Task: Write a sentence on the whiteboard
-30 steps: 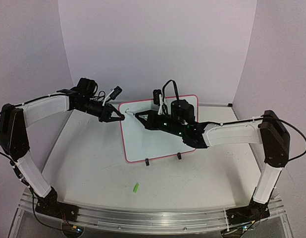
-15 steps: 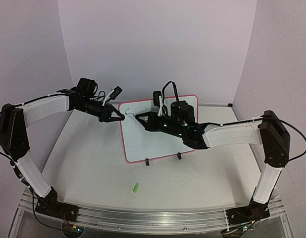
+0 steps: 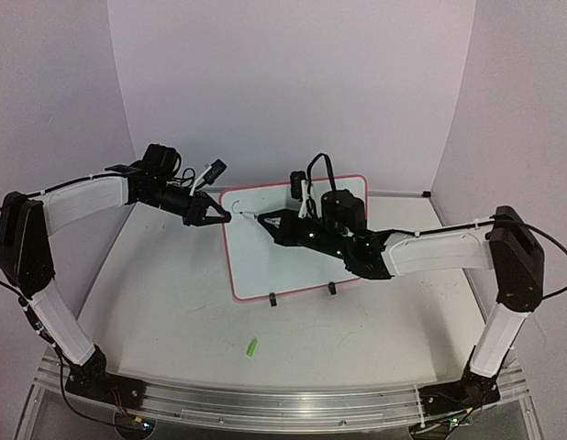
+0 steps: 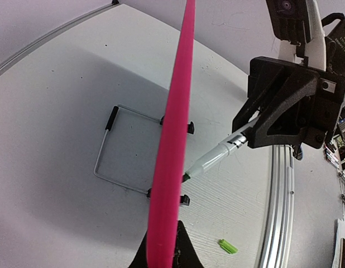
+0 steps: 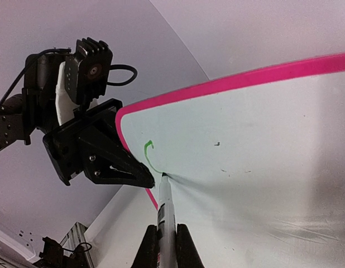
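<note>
White table (image 3: 173, 302) carries the whiteboard (image 3: 265, 261), upright at mid-table. Left arm, forearm level: left end effector (image 3: 224, 217) pinching the board's left rim. Right arm stretched across, right end effector (image 3: 262, 219) clamped on a marker (image 5: 164, 204) with its tip on the board, beside a green stroke (image 5: 148, 153).

A high rear camera overlooks everything; both wrist cameras closely view one whiteboard (image 3: 265, 266) edge.
</note>
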### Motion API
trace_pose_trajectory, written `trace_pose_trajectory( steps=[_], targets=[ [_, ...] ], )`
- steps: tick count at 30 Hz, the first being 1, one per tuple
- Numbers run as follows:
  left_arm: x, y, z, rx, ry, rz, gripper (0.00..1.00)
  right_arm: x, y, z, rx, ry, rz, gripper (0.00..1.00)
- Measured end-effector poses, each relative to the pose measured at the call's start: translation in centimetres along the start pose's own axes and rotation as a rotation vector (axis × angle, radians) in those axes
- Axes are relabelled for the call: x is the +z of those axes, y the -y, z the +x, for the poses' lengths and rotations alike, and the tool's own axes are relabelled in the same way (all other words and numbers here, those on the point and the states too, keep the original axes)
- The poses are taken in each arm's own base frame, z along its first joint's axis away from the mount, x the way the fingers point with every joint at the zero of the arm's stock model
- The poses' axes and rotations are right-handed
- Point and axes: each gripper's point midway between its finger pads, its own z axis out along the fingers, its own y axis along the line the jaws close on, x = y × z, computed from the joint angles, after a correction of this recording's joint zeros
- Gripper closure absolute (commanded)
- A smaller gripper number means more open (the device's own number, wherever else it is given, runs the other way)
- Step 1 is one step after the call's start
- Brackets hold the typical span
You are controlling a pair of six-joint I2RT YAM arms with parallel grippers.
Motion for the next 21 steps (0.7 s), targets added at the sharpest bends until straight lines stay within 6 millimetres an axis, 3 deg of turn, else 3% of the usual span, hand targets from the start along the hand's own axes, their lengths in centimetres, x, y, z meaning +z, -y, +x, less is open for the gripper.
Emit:
trace_pose_trajectory(
  steps=[21],
  targets=[
    [0.0, 0.0, 0.0, -0.004, -0.001, -0.003, 1.00, -0.5, 0.9, 1.4, 0.007, -0.033, 0.024, 1.00]
  ],
)
